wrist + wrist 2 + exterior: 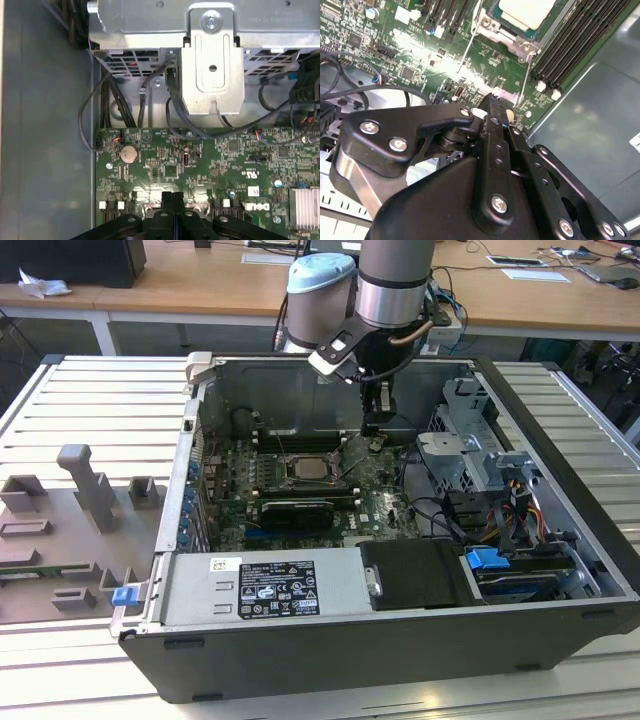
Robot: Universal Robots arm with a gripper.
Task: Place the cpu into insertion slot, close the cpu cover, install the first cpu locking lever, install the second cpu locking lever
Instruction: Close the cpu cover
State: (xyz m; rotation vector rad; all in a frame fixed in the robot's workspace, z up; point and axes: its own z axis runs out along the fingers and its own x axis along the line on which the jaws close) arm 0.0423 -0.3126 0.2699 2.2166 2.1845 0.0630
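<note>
looking down into the open pc case (300,670) and seeing the chip (312,468) sitting flat in the socket (287,483), middle of the board (200,160). cover (507,34) apparently folded down around it in the second wrist view. calling this the lever part of the job, as a guess.

spotting the gripper (378,428) low over the board, just to the exterior view's right of the socket and a touch farther back. jaws pressed together in both wrist views, nothing pinched between them.

noticing a wire lever (525,75) running down from the socket corner and ending just beside the closed fingertips (494,102), plus the other wire lever (469,47) along the opposite side. can't tell whether either sits hooked under its catch.

tips for doing it well:
- use the closed tips as one blunt pusher, no need for a pinch
- push on the handle end of the lever, not mid-rod, for less flex and less chance of slipping off thin wire
- press down first, then sideways under the hook
- go slow and stay off the chip, the memory slots (570,45) and the tiny parts around
</note>
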